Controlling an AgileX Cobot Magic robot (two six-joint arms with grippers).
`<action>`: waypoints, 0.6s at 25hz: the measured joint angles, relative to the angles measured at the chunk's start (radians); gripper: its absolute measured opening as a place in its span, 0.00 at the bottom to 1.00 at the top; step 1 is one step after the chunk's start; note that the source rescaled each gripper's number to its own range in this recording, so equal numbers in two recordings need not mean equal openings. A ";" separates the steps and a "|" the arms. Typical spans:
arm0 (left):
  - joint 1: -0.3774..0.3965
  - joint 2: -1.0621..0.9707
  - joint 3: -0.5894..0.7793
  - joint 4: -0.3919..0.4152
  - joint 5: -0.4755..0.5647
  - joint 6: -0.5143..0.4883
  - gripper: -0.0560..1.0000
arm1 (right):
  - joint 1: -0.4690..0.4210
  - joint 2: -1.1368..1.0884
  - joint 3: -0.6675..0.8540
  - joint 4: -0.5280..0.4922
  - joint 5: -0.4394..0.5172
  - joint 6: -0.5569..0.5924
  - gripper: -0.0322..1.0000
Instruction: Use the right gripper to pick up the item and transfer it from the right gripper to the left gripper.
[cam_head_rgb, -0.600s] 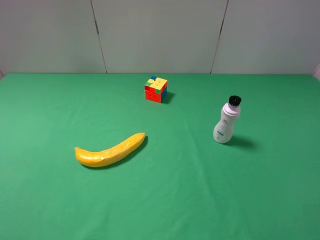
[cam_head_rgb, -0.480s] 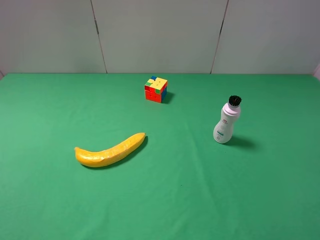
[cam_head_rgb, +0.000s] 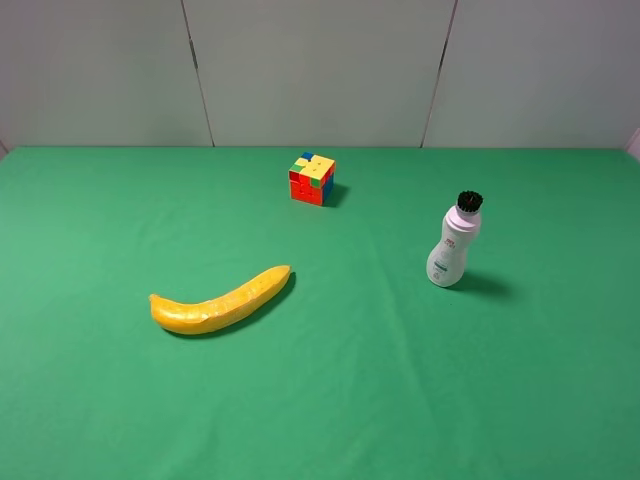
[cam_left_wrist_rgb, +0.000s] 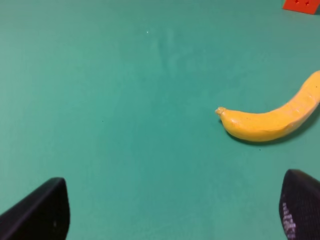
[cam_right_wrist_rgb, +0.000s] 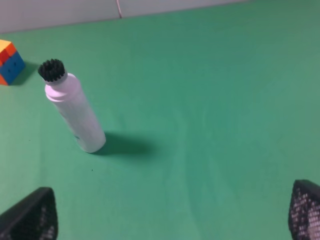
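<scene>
From the high camera, the white bottle stands upright on the green cloth toward the right side, its black ribbed cap on top and a shadow falling to its right. A yellow banana lies on the left half of the cloth, well apart from the bottle. A multicoloured puzzle cube sits farther back near the middle, close to the pale wall. Neither arm shows in this view. In the left wrist view, the left gripper hangs above bare cloth with its two black fingertips spread far apart at the picture's edges and nothing between them. The banana lies ahead of it, clear of the jaws, and a red corner of the puzzle cube shows just at the frame's edge. In the right wrist view, the right gripper is likewise spread wide and empty, with its textured black fingertips showing only at the corners. The white bottle stands on the cloth ahead of it, untouched and well apart from both fingers. Beyond the bottle, part of the puzzle cube is visible.
</scene>
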 joint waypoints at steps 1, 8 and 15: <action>0.000 0.000 0.000 0.000 0.000 0.000 0.79 | 0.000 0.000 0.000 0.000 0.000 0.000 1.00; 0.000 0.000 0.000 0.000 0.000 0.001 0.79 | 0.000 0.000 0.000 0.000 -0.001 0.000 1.00; 0.000 0.000 0.000 0.000 0.000 0.001 0.79 | 0.000 0.000 0.000 0.000 -0.001 0.000 1.00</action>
